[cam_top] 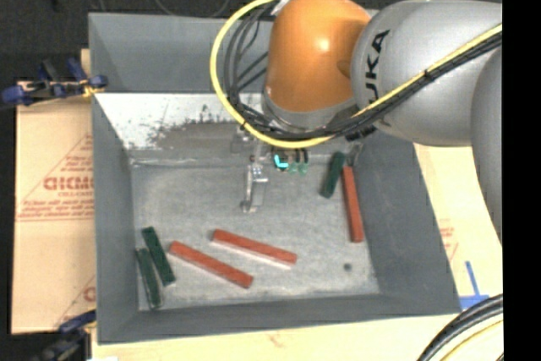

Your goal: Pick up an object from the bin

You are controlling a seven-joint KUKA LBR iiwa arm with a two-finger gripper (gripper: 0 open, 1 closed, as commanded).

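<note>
My gripper (250,197) reaches down from under the orange cover over the bin's middle, above bare floor. A red flat stick (254,248) lies just below it toward the front, and a second red stick (210,264) lies beside that one, lower left. To the gripper's right, a short green stick (331,174) leans against a longer red stick (352,203) that runs front to back.
Two dark green sticks (155,265) lie side by side in the front left corner. The arm and its yellow cable loop hang over the bin's back right part.
</note>
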